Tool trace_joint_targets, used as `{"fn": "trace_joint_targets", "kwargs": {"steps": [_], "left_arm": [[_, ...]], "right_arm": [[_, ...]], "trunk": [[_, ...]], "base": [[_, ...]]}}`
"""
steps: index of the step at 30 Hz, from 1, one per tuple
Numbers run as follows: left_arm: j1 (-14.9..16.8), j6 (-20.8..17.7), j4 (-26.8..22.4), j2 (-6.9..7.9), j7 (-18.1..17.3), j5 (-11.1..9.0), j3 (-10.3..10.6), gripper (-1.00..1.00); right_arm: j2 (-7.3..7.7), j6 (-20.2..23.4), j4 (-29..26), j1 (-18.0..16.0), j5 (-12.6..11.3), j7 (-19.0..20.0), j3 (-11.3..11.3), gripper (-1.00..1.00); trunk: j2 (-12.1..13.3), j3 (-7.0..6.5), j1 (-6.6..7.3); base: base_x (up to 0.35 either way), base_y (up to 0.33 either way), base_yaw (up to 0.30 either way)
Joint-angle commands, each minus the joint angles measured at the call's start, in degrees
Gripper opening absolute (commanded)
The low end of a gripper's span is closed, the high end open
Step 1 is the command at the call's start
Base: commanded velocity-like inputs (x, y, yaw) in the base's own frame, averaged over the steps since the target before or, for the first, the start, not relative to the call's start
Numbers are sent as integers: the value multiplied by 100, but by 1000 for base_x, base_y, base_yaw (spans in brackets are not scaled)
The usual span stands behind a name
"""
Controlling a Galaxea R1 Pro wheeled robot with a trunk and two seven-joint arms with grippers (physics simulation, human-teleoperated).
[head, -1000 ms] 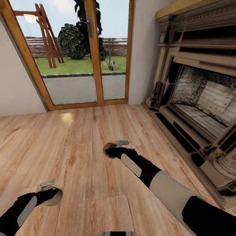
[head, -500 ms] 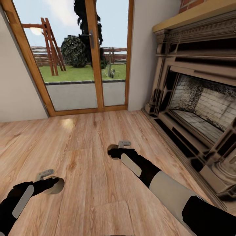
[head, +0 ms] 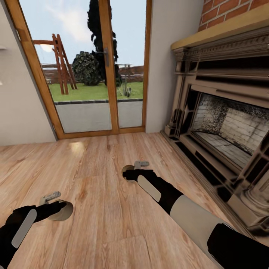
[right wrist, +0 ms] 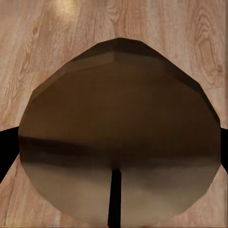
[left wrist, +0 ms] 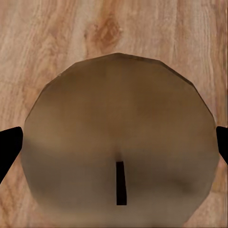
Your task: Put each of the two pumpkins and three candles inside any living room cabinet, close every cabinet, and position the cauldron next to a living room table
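Plank floor (head: 93, 157) of living room; glazed garden doors (head: 86, 71) ahead, brick fireplace (head: 228, 123) at right. Left gripper (head: 59, 209) low over floor at near left, clamped on candle (head: 64, 211); wrist view: beige flat top (left wrist: 121, 152) between dark fingers (left wrist: 7, 147). Right gripper (head: 130, 172) reaching forward mid-floor, clamped on second candle (head: 127, 170); its top (right wrist: 118, 133) darker, in shadow.

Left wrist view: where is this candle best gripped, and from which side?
Grip the candle across its round side wall, coming in from over the flat wick end. The left gripper holds it this way, with fingers on opposite sides. It is a stubby cylinder with no handle.
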State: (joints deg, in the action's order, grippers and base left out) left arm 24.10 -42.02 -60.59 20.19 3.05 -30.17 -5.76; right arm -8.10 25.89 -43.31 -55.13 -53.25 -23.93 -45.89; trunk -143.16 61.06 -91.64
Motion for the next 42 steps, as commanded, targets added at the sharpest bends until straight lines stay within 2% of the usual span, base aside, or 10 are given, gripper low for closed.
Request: {"fn": "trace_joint_targets", "kwargs": {"steps": [1, 6, 9, 10, 14, 16, 22, 26, 29, 42], "left_arm": [[-33, -74, -95, -2, 29, -30, -20, -100], [-266, -169, -634, -4, 34, -30, -81, -100], [-355, -373, -830, -12, 44, -31, -210, -100], [-367, -457, -862, -13, 45, -32, -264, -100], [-386, -591, -916, -42, 50, -6, -359, -100], [-388, -600, -918, -63, 56, 4, -353, -100], [-389, -605, -909, -85, 80, 36, -231, -100], [-389, -606, -903, -79, 82, 46, 30, -100], [-389, -606, -907, -68, 82, 53, 194, -100], [-390, -606, -971, -77, 82, 51, 259, -100]], "right_arm": [[2, 79, -2, -6, -60, -57, -22, -100], [-6, 837, 4, -6, -44, -92, -17, -100], [-7, 1074, 6, -6, -12, -126, -22, -100], [-7, 1109, 11, -6, -6, -204, -25, -100], [12, 1157, 23, -6, -50, -1002, -13, -100], [24, 1156, 24, -6, -63, -1103, -1, -100], [9, 1146, 19, -6, -70, -1236, -7, -100], [3, 1104, 16, -6, -65, -1227, -15, -100], [2, 1090, 16, -6, -70, -1219, -16, -100], [2, 1076, 24, -6, -83, -944, -25, -100]], "trunk": [[38, -13, 23], [239, -102, 132], [359, -156, 198], [399, -174, 220], [560, -246, 308], [640, -282, 352], [881, -390, 484], [1041, -462, 572], [1041, -462, 572], [1041, -462, 572]], "base": [[0, 0, 0], [0, 0, 0], [0, 0, 0], [0, 0, 0], [0, 0, 0], [0, 0, 0], [0, 0, 0], [0, 0, 0], [0, 0, 0], [-122, 46, -2]]}}
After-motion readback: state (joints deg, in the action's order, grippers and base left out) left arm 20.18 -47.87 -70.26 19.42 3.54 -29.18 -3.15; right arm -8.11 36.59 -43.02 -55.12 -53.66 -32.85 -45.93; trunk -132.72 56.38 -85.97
